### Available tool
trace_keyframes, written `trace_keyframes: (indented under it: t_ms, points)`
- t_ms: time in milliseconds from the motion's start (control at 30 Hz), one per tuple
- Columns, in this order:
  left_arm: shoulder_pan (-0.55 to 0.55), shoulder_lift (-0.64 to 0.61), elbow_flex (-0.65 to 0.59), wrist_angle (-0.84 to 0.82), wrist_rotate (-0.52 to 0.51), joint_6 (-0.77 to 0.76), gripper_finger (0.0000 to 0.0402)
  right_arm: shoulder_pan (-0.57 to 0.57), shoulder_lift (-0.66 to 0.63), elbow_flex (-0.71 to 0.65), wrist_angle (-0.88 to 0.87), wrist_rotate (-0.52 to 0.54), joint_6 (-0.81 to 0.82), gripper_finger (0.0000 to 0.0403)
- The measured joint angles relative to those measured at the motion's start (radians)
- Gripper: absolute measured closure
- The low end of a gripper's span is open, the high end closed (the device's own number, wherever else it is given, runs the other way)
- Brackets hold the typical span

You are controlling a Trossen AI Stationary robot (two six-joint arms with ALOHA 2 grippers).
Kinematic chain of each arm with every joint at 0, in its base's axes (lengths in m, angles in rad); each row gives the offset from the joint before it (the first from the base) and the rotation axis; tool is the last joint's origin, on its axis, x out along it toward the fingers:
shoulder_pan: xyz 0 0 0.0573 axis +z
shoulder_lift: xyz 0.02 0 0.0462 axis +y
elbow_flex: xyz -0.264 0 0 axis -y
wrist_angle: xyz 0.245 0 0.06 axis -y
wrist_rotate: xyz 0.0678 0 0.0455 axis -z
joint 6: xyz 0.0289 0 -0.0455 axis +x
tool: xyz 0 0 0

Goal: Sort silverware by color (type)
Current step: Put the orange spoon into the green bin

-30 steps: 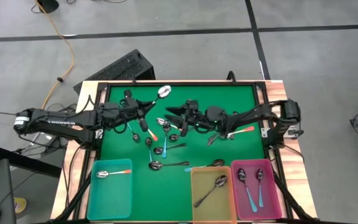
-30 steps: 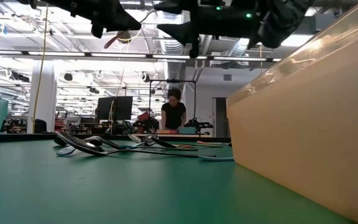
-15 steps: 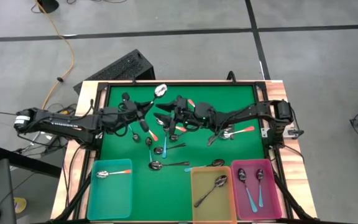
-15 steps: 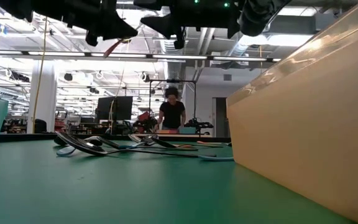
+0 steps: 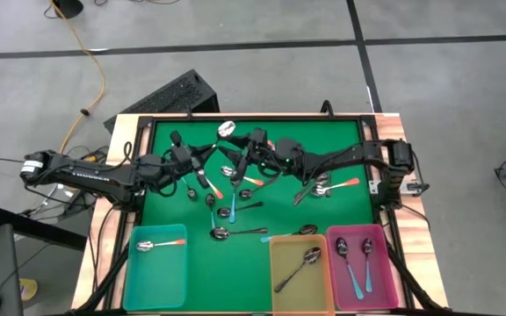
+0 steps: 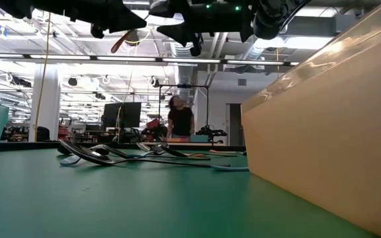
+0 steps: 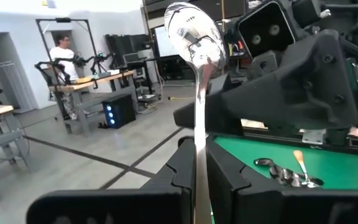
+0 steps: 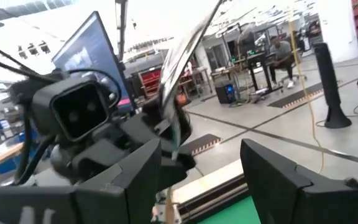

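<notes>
My left gripper (image 5: 202, 154) is shut on an orange-handled metal spoon (image 7: 195, 37), held above the green mat (image 5: 323, 140) at its far middle. The spoon's shiny bowl (image 5: 227, 129) points toward the far edge. My right gripper (image 5: 234, 161) stands open just right of that spoon. In the right wrist view its two fingers flank empty air (image 8: 202, 149), with the spoon's handle (image 8: 185, 46) beyond them. More silverware (image 5: 227, 211) lies loose on the mat, with orange, blue and dark handles. My left gripper pinches the spoon's handle partway along between its two fingers. The fingers come level from the table's left. The spoon juts out past the fingertips with its bowl outermost, lifted clear of the mat.
Three bins stand along the near edge: teal (image 5: 176, 268) with an orange-handled spoon, yellow (image 5: 279, 276) with a dark spoon, pink (image 5: 385, 272) with two blue-handled spoons. Other spoons (image 5: 323, 186) lie at the mat's right. A person (image 6: 179, 119) stands far behind the table.
My right gripper has gone toward the table's left edge and a little up, coming close beside the spoon in my left gripper, and has stayed open. My left gripper has kept its hold on the spoon.
</notes>
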Motion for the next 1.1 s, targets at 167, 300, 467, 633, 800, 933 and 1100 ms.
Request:
trace_keyframes:
  t_ms: [167, 300, 467, 633, 800, 933, 1100]
  points:
    - [0.0, 0.0, 0.0, 0.0, -0.006, 0.0, 0.0395, -0.016, 0.0, 0.0, 0.017, 0.0, 0.0, 0.0164]
    - [0.0, 0.0, 0.0, 0.0, -0.007, 0.0, 0.0395, -0.022, 0.0, 0.0, 0.014, -0.001, 0.0, 0.0164]
    - [0.0, 0.0, 0.0, 0.0, -0.013, 0.011, 0.0395, -0.015, 0.0, 0.0, 0.023, -0.001, 0.0, 0.0164]
    - [0.0, 0.0, 0.0, 0.0, -0.015, 0.01, 0.0395, -0.018, 0.0, 0.0, 0.072, -0.005, 0.001, 0.0164]
    - [0.001, 0.0, 0.0, 0.0, -0.017, 0.009, 0.0395, -0.029, 0.0, 0.021, 0.061, -0.01, 0.008, 0.0164]
    - [0.001, 0.013, 0.0, -0.002, -0.012, 0.009, 0.0395, -0.026, 0.015, 0.055, 0.034, -0.029, 0.009, 0.0164]
    - [0.001, 0.043, 0.0, 0.006, -0.015, 0.009, 0.0395, -0.026, 0.041, 0.094, 0.019, -0.034, 0.01, 0.0164]
